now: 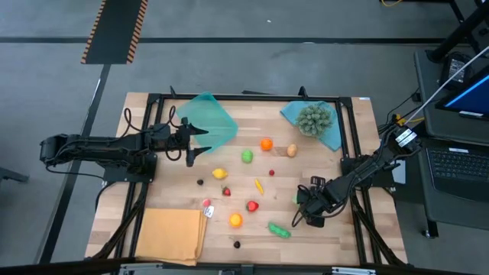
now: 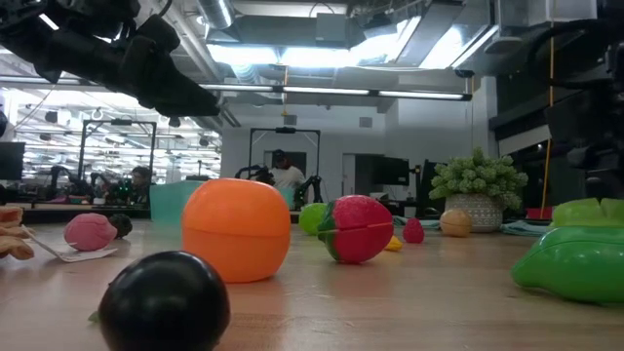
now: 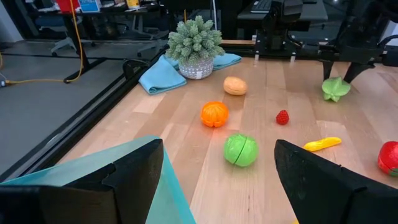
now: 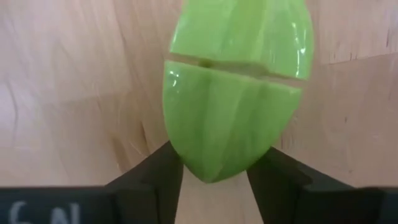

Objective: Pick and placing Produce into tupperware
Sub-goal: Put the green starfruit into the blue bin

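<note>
A pale wooden surface [image 1: 176, 183] stands in a large workshop, with toy produce scattered over its middle.

The right pincer [image 4: 214, 177] is low over the right side of the surface, its two dark fingers [image 4: 152, 180] standing on either side of the narrow end of a light green toy vegetable [image 4: 233, 93] that has a split line across it. The fingers are just beside the piece, perhaps touching; whether they grip it firmly yet cannot be told. In the overhead view this pincer [image 1: 306, 205] sits well right of the other pieces.

The left pincer [image 1: 191, 141] waits open at the far left, right by the translucent teal tupperware tray [image 1: 210, 122], whose edge shows under its fingers [image 3: 134, 171].

Scattered between the arms lie an orange [image 1: 266, 143], a green round piece [image 1: 247, 156], a lemon [image 1: 220, 174], a red fruit [image 1: 252, 205], a long green vegetable [image 1: 279, 229] and some dark berries [image 1: 237, 244]. A potted grey-green plant [image 1: 315, 118] stands on a blue cloth [image 1: 333, 137] at the far right, and a tan mat [image 1: 170, 235] lies near left.

The step appears to be the grasp of the green piece. Next it likely needs a firm squeeze, a lift, and a long carry to the far-left tray.
</note>
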Motion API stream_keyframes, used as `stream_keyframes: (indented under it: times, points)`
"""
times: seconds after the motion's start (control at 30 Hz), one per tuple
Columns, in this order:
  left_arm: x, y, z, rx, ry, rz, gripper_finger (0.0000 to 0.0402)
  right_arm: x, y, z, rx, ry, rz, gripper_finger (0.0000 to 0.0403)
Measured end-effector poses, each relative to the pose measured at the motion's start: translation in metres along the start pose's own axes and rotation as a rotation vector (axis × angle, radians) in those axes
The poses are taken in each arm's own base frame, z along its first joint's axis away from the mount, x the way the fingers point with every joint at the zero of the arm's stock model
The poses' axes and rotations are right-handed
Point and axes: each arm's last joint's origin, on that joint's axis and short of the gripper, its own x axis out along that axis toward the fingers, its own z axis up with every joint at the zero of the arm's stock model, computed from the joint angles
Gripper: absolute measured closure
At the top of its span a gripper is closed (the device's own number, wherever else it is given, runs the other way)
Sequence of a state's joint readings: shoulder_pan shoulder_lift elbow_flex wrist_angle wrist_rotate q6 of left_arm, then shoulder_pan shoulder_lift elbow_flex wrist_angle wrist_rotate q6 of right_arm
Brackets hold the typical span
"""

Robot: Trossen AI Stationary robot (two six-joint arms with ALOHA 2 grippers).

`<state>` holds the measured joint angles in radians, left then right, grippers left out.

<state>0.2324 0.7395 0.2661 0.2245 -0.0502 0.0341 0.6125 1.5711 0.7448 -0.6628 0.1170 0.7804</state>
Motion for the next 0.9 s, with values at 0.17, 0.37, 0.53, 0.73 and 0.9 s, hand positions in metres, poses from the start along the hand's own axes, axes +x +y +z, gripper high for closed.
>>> stream_keyframes:
  times: [0.17, 0.37, 0.53, 0.73, 0.9]
  points:
    - [0.0000, 0.0000, 0.0000, 0.000, 0.000, 0.000, 0.0101, 0.0000, 0.0002, 0.0004, 0.002, -0.002, 0.005, 0.0250]
    - [0.0000, 0.0000, 0.0000, 0.000, 0.000, 0.000, 0.0101, 0.0005, 0.0006, 0.0010, 0.008, -0.011, 0.010, 0.0216]
    - [0.0000, 0.0000, 0.0000, 0.000, 0.000, 0.000, 0.0101, 0.0007, 0.0001, 0.0019, 0.003, -0.036, -0.008, 0.0160]
    - [0.0000, 0.0000, 0.0000, 0.000, 0.000, 0.000, 0.0101, 0.0008, 0.0003, 0.0031, 0.009, -0.054, -0.012, 0.0116]
    - [0.0000, 0.0000, 0.0000, 0.000, 0.000, 0.000, 0.0101, 0.0009, 0.0016, 0.0044, 0.063, -0.067, 0.003, 0.0110]
